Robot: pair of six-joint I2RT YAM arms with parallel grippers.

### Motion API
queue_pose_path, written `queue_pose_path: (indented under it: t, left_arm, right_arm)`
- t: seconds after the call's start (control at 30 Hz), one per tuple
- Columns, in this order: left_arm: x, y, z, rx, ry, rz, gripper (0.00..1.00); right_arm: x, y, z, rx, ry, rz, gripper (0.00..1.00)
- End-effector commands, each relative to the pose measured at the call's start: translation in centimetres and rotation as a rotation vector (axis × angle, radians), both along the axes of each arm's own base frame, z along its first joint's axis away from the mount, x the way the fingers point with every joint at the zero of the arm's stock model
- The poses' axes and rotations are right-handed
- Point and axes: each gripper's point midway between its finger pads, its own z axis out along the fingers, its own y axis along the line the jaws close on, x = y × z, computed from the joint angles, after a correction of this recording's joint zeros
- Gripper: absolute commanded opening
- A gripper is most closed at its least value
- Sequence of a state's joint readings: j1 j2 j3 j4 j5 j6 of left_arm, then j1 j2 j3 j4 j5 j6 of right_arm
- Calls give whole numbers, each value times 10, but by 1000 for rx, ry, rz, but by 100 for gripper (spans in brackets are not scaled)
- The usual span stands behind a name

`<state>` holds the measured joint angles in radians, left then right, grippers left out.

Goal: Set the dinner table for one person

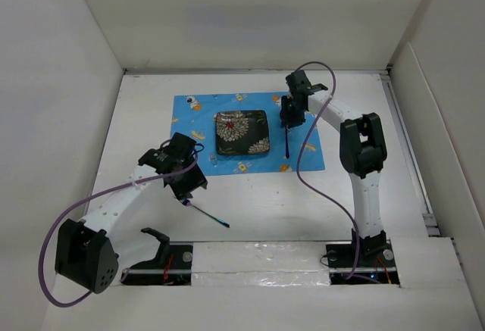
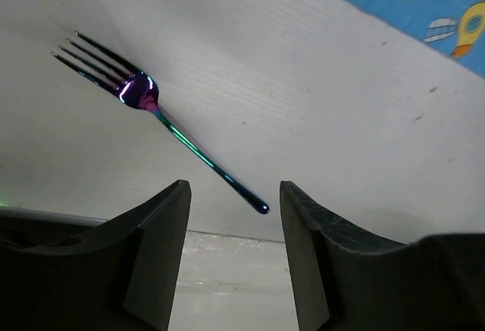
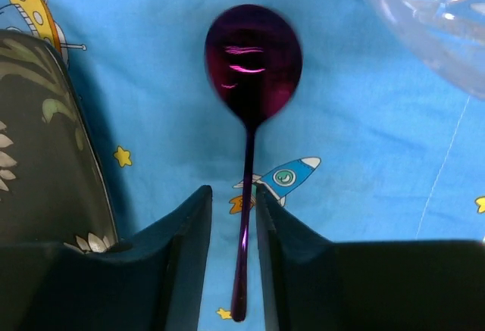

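Nearest the near edge of the worktop (image 1: 341,202), left of centre, an iridescent fork (image 2: 173,132) lies flat on the bare white surface, short of the blue space-print placemat (image 1: 197,115). The left gripper (image 2: 233,191) hovers just beside it with its fingers about half open and nothing in them. In the left wrist view the tip of the fork's handle sits in the gap between them, and the tines point away at a slant.

This looks like the fork pickup. To do it well, the wrist probably needs turning until the fingers close square across the slanted handle. The arm should also reach a little further along it, since a grip on the very tip would let the fork swing. The handle is thin and lies flat, so the fingers should come down until they nearly brush the worktop before closing. A place on the placemat left of the plate would suit it.

Further in, a dark floral square plate (image 1: 242,132) sits at the middle of the placemat. Just to its right a purple spoon (image 3: 254,81) lies with its bowl toward the far edge. The right gripper (image 3: 233,195) straddles the spoon's handle with its fingers narrowly parted. Blue cloth shows on either side of the handle, so the spoon appears released, not pinched. A straight lift would keep it from being nudged.

Beyond the spoon's bowl, the rim of a clear glass vessel (image 3: 424,13) stands on the placemat.
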<state>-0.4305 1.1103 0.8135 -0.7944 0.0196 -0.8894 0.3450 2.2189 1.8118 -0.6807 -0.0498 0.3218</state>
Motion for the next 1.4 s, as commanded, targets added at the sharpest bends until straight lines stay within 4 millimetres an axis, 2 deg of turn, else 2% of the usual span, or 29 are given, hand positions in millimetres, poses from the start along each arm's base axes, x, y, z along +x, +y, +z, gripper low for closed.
queue_pose_path:
  t: [0.0,0.1,0.2,0.23,0.3,0.33,0.37,0.43,0.47,0.5,0.6,0.67,0.83,1.03,1.13,1.17,1.23,1.3,1.37]
  left_arm:
    - [-24,-1,-12,-2,107,4,47]
    - [-30,0,-21,5,139,18,47]
    - [-38,4,-30,13,163,42,47]
    - [-36,6,-29,20,152,58,47]
    - [-33,9,-31,34,139,94,47]
    - [-33,8,-35,28,142,102,47]
    - [-34,7,-38,21,150,106,47]
    - [-38,6,-47,14,178,125,46]
    - [-38,7,-48,25,189,139,44]
    - [-36,8,-48,37,184,151,44]
    - [-27,6,-51,33,174,178,40]
    - [-34,9,-67,59,228,211,40]
    - [-34,9,-79,73,257,243,39]
    - [-30,16,-92,125,258,282,37]
    - [-28,17,-100,148,255,288,20]
    - [-27,16,-101,153,249,281,10]
    - [-26,17,-100,159,240,285,0]
    - [-24,18,-97,162,232,280,0]
    - [-25,17,-86,153,230,271,0]
  right_arm:
    - [22,3,46,46,-136,-24,40]
    - [14,9,57,72,-146,-6,47]
    - [5,16,84,111,-180,18,51]
    - [-2,26,105,129,-220,40,51]
    - [-15,32,116,145,-246,54,50]
    - [-25,39,139,170,-293,74,50]
    - [-38,39,133,166,-278,83,49]
    - [-52,48,144,205,-304,117,48]
    - [-63,54,159,234,-334,141,48]
    - [-72,57,153,244,-325,157,48]
    - [-93,65,158,263,-319,205,48]
    - [-103,68,162,274,-322,242,48]
    - [-111,65,182,293,-365,262,48]
    - [-107,45,209,354,-419,241,47]
    - [-109,41,220,376,-439,240,47]
    - [-109,37,227,386,-455,230,47]
    - [-110,34,230,400,-464,227,47]
    - [-107,26,235,403,-478,209,47]
    - [-108,27,234,406,-472,213,47]
